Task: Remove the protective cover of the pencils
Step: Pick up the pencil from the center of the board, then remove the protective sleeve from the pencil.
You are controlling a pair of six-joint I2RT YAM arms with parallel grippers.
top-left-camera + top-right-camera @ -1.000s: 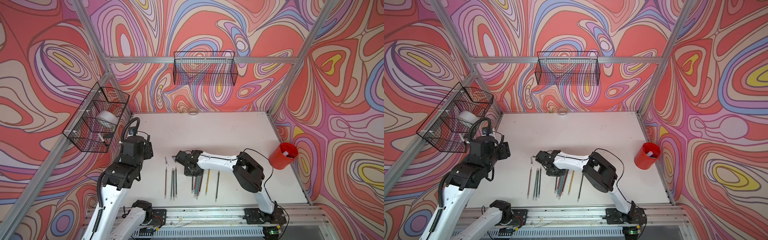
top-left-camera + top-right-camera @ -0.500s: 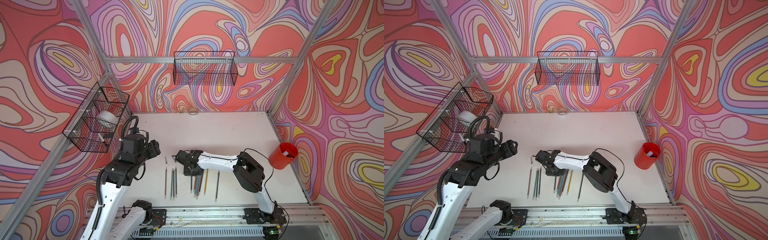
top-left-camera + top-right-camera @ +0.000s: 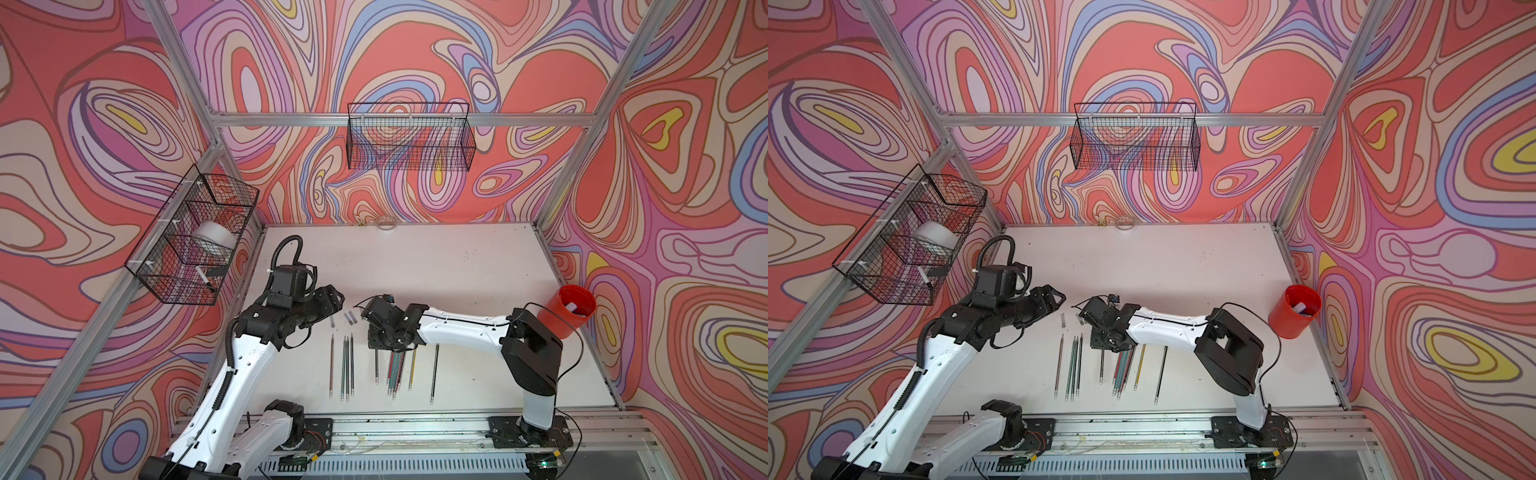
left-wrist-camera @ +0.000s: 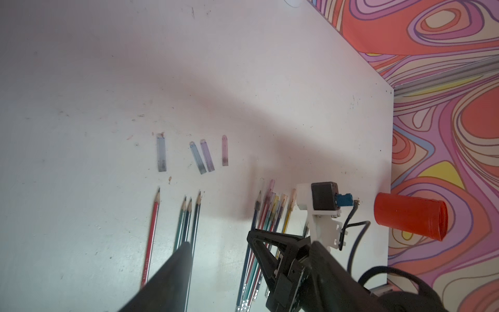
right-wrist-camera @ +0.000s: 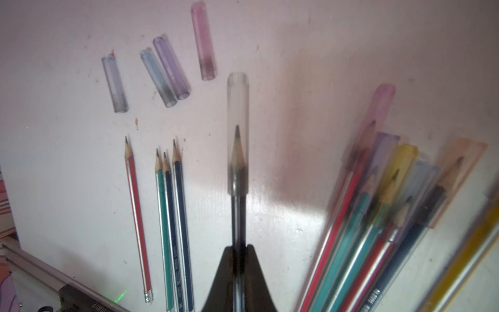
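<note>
My right gripper (image 5: 239, 251) is shut on the barrel of a dark pencil (image 5: 239, 216). A clear protective cover (image 5: 237, 129) still sits over that pencil's tip. Several loose covers (image 5: 171, 67) lie on the white table beyond the tips of several bare pencils (image 5: 172, 216). A bunch of capped pencils (image 5: 378, 216) fans out beside the held one. In a top view my right gripper (image 3: 376, 343) is low over the pencil row. My left gripper (image 3: 337, 300) hovers open and empty just left of the loose covers (image 3: 347, 318). Its jaws (image 4: 218, 243) frame pencils far below.
A red cup (image 3: 567, 309) stands at the table's right edge. One wire basket (image 3: 195, 245) hangs on the left wall with a white roll inside, another (image 3: 409, 141) hangs on the back wall. A clear tape ring (image 3: 386, 222) lies at the back edge.
My left arm has swung its gripper to the right, toward the covers and pencils, with its jaws narrowing a little. My right gripper has risen a little, shut on the pencil.
</note>
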